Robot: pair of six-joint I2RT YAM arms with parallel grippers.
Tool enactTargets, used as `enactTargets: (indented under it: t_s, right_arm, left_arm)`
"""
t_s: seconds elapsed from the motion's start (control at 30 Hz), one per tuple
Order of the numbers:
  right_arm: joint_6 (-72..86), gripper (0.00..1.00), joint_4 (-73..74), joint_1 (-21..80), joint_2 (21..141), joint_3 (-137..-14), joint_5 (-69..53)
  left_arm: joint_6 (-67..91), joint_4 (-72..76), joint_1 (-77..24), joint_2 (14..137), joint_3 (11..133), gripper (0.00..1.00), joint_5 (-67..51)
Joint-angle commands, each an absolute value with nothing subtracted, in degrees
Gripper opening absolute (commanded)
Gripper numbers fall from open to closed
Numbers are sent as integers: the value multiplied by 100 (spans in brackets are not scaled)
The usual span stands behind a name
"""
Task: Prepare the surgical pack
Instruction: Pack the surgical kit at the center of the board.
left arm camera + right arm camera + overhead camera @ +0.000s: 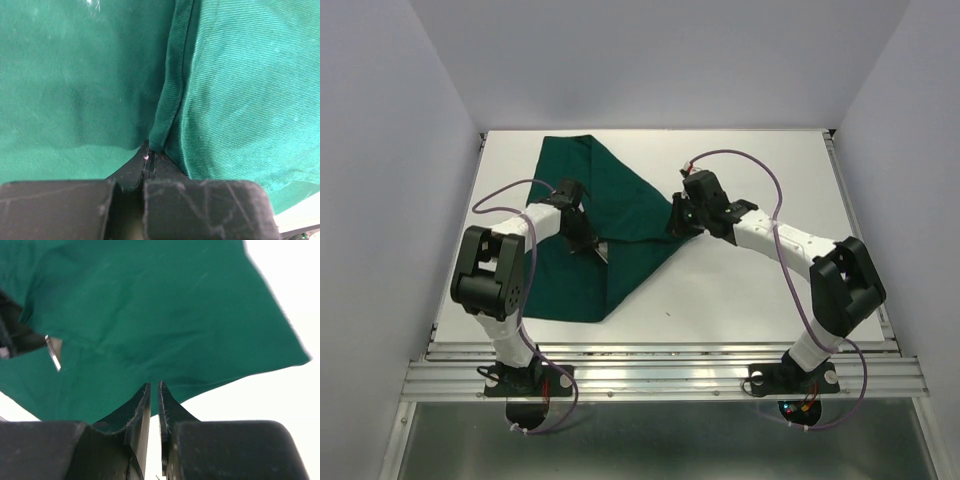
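Observation:
The dark green drape (610,215) lies folded over on the white table (770,290). My left gripper (582,237) sits on the drape's middle, shut on a folded hem of the drape (167,107), which runs up from the fingertips (149,156). My right gripper (677,222) is at the drape's right edge; its jaws stand almost together with only a thin slit, holding nothing, the tips just over the edge of the drape (165,315). A bright steel edge, probably the tray (603,251), peeks out from under the cloth by the left gripper and shows in the right wrist view (53,353). Scissors, gauze and packets are hidden.
Grey walls close the table in on three sides. A raised rail (660,352) runs along the near edge by the arm bases. Purple cables (790,270) loop over both arms.

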State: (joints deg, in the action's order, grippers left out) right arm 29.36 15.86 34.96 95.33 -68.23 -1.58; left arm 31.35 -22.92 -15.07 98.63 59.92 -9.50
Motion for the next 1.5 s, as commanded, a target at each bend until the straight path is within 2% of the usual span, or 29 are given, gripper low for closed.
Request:
enactTargets:
  t_s: [0.0, 0.27, 0.33, 0.43, 0.7, 0.93, 1.07, 1.13, 1.23, 1.33, 1.37, 1.47]
  right_arm:
    - [2857, 17, 1556, 3516, 9167, -7005, 139]
    - [2813, 17, 1696, 3516, 8921, -6864, 544]
    - [2777, 17, 1749, 3306, 8877, -6899, 624]
    - [2655, 19, 1749, 2946, 8912, -7039, 694]
    - [2479, 18, 1740, 1452, 10350, -8242, 510]
    - [2250, 18, 2091, 1257, 11916, -9656, 554]
    - [2215, 17, 2240, 1257, 12506, -9958, 221]
    - [2224, 17, 2198, 1257, 12498, -9897, -69]
    - [2250, 17, 1943, 1309, 12270, -9458, -369]
    - [2355, 17, 1794, 1449, 11858, -8844, -509]
    - [2408, 17, 1610, 1450, 11735, -8642, -571]
    - [2592, 17, 1424, 1644, 11234, -7886, -712]
  left_arm:
    - [3129, -2092, -1775, 10255, 6853, 0, -1037]
    - [2883, -2512, -2048, 11662, 8611, 0, -1002]
    - [2734, -2793, -2048, 11856, 9104, 0, -871]
    - [2585, -2952, -2048, 11629, 9185, 0, -695]
    - [2575, -3023, -2030, 10416, 8080, 0, -484]
    - [2733, -3041, -1732, 9310, 6762, 0, -141]
    - [2777, -3093, -1057, 8790, 6118, 0, -79]
    - [2865, -3181, -792, 8562, 5837, 6, 139]
    - [2909, -3182, -317, 8333, 5503, 26, 193]
    - [2962, -3182, -79, 8236, 5318, 39, 220]
    - [2971, -3173, -53, 8218, 5283, 50, 228]
    - [2979, -3138, -53, 8139, 5203, 63, 246]
